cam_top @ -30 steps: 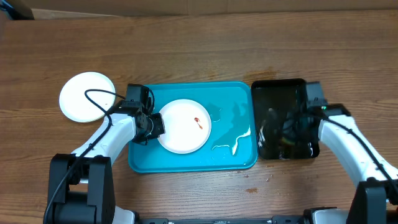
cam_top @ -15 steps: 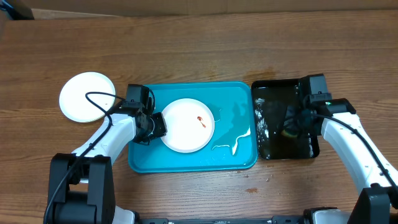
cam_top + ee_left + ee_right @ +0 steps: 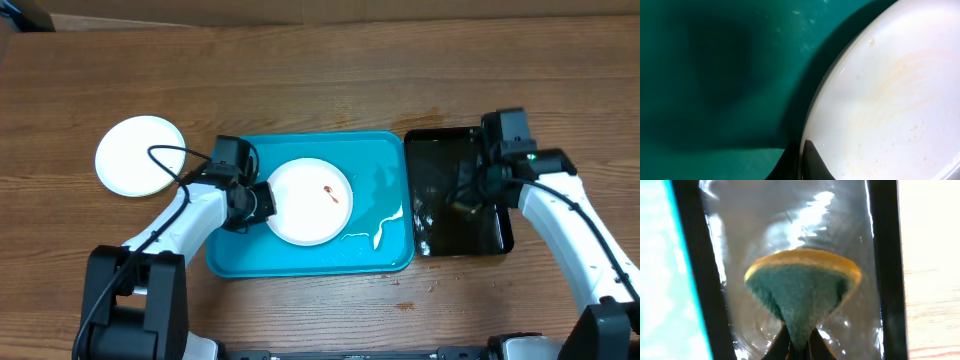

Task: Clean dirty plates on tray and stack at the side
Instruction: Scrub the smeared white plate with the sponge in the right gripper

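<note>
Plate location: the plate (image 3: 310,200) lies in the middle of the blue tray (image 3: 380,255), with 1 small red smear (image 3: 328,194) just right of its middle
Second plate: the second plate (image 3: 141,155) sits on the table (image 3: 300,80), well left of the blue tray; no smear shows on it from overhead
Plate count: only 2 plates are in view
Left gripper: the left gripper (image 3: 262,203) is at the plate's left rim; the wrist view shows 1 dark finger (image 3: 811,162) over the rim and a dark shape beneath it, so the fingers appear clamped on the rim
Right gripper: the right gripper (image 3: 796,347) hangs over the black tray (image 3: 495,240), its fingers pinched together on a sponge (image 3: 802,292) that has folded into a cone
Black tray contents: a shiny film of water (image 3: 805,210)
Blue tray surface: wet streaks (image 3: 378,228) lie right of the plate
Plate handling: judged stiff, light and smooth; likely slippery where wet; whether it is breakable cannot be told
Hold point: the rim is the only edge a 2-finger grip can reach, and the shallow lip gives little purchase, so the plate could pivot or slip if tilted steeply
Sponge handling: soft and compressible; it will flatten under pressure, so a scrub needs the plate braced at the opposite rim
Risk: a sideways push on the smear could slide the plate across the wet tray
</note>
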Robot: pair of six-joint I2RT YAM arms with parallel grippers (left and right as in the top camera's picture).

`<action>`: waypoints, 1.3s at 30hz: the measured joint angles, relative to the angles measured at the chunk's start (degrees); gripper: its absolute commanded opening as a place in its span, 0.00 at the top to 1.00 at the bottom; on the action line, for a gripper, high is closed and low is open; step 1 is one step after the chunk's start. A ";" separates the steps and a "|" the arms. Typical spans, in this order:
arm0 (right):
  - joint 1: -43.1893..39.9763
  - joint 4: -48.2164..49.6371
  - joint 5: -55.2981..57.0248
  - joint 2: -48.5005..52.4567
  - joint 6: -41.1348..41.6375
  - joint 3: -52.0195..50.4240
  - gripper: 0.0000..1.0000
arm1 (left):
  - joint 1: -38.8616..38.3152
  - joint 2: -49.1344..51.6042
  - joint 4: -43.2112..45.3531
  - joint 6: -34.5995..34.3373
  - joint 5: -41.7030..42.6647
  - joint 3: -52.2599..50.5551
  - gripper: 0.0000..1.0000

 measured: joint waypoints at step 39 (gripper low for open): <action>37.59 22.64 16.39 22.10 -20.37 6.78 0.96 | -2.29 0.00 0.24 0.00 0.15 -0.07 0.96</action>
